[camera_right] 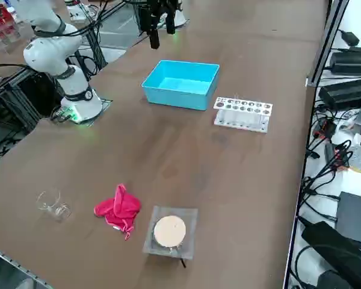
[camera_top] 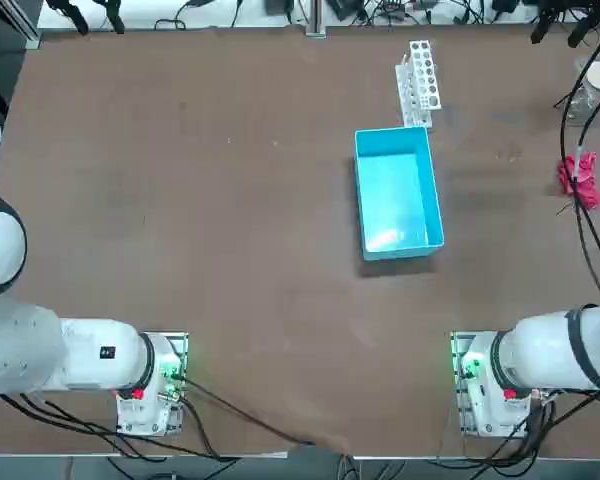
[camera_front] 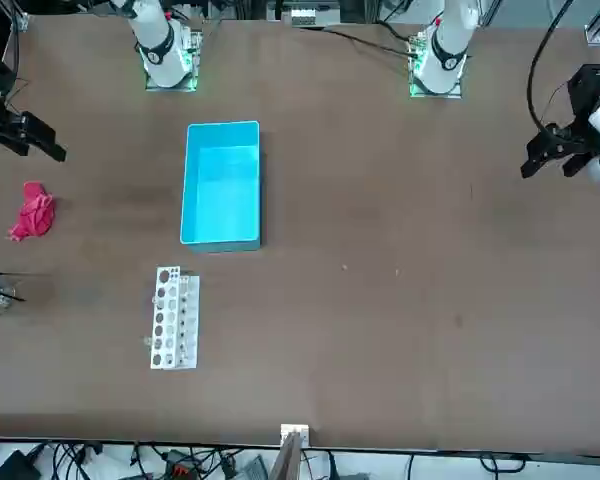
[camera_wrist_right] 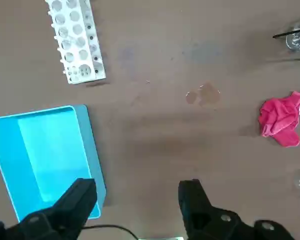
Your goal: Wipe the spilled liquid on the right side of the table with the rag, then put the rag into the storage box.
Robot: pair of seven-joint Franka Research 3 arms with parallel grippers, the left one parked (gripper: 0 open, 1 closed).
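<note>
My claw (camera_wrist_right: 137, 200) hangs empty, fingers apart, beside the box (camera_wrist_right: 45, 155). Rag (camera_wrist_right: 280, 120) lies off toward my surface's right edge, beyond the spill (camera_wrist_right: 204, 94).

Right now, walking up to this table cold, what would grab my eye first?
Probably the light-blue storage box, empty and bright on the dark table, with a white test-tube rack just beyond it. Next, the crumpled red-pink rag near the right edge, apart from the open right gripper hanging above.

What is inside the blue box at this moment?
The storage box holds nothing: its glossy bottom shows bare in every view. The rag lies apart on the table. The right gripper hovers open above.
</note>
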